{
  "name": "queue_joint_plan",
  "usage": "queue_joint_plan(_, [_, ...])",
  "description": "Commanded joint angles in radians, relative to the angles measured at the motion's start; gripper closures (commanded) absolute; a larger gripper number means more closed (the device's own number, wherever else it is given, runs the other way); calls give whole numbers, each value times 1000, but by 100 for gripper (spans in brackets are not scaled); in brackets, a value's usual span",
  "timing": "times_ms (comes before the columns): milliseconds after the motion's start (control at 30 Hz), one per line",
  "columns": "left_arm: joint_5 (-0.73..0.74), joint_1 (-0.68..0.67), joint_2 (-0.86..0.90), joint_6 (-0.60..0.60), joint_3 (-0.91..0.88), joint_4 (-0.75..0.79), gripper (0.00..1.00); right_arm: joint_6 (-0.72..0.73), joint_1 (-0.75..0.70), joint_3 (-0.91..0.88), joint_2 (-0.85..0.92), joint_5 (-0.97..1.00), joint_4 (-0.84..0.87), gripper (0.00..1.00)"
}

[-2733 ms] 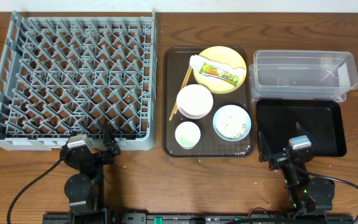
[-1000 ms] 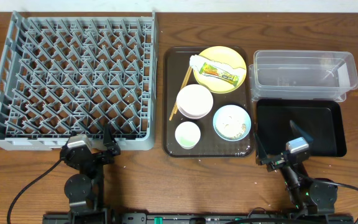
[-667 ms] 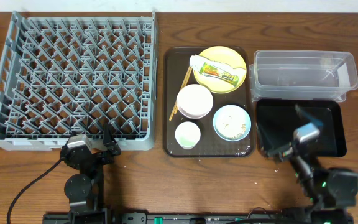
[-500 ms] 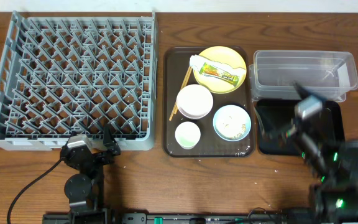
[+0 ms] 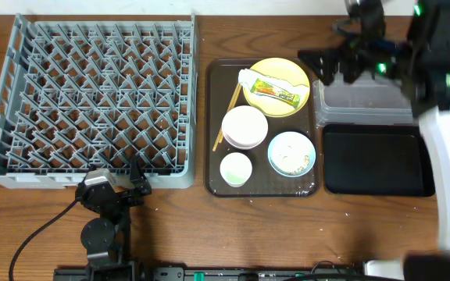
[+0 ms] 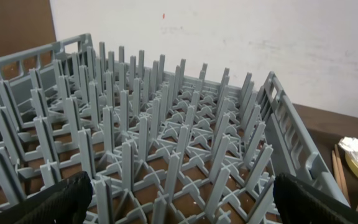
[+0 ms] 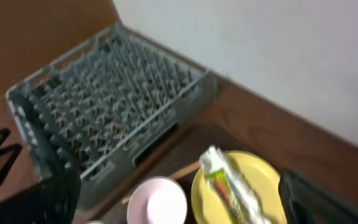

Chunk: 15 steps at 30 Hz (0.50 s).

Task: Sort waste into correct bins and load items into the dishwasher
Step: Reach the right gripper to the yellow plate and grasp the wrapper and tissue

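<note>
The grey dishwasher rack [image 5: 92, 94] fills the left. On the yellow plate [image 5: 287, 72] lie a green-and-orange wrapper [image 5: 276, 91] and a white wrapper [image 5: 250, 76]. Chopsticks [image 5: 226, 117], a white bowl [image 5: 244, 126], a small cup [image 5: 235, 168] and a light-blue bowl [image 5: 291, 153] holding rice scraps sit nearby. The clear tub [image 5: 366, 105] and black tray [image 5: 377, 160] are at the right. My right gripper [image 5: 323, 45] hangs open high over the tub, facing the plate [image 7: 266, 186] and wrapper [image 7: 225, 186]. My left gripper [image 5: 114, 173] rests open at the rack's [image 6: 166, 143] front edge.
A dark-brown serving tray [image 5: 213, 117] carries the dishes. My raised right arm [image 5: 436, 70] covers the tub's right part and the table's far right. The white wall [image 7: 260, 50] stands just behind the table.
My right arm has lifted from the table in front of the black tray and swung far back and up over the clear tub, still open. The left arm has not moved.
</note>
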Motion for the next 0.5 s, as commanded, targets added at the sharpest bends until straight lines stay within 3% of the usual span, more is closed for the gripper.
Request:
queue_joint_plan(0, [-12, 3, -1, 13, -18, -37, 6, -84, 37, 220, 149, 59, -135, 1])
queue_joint_plan(200, [-12, 3, -1, 13, -18, -37, 6, -168, 117, 462, 381, 301, -377, 1])
queue_joint_plan(333, [-12, 3, -1, 13, -18, -37, 6, -196, 161, 466, 480, 421, -367, 1])
queue_joint_plan(467, [-12, 3, -1, 13, -18, -37, 6, -180, 182, 466, 571, 388, -355, 1])
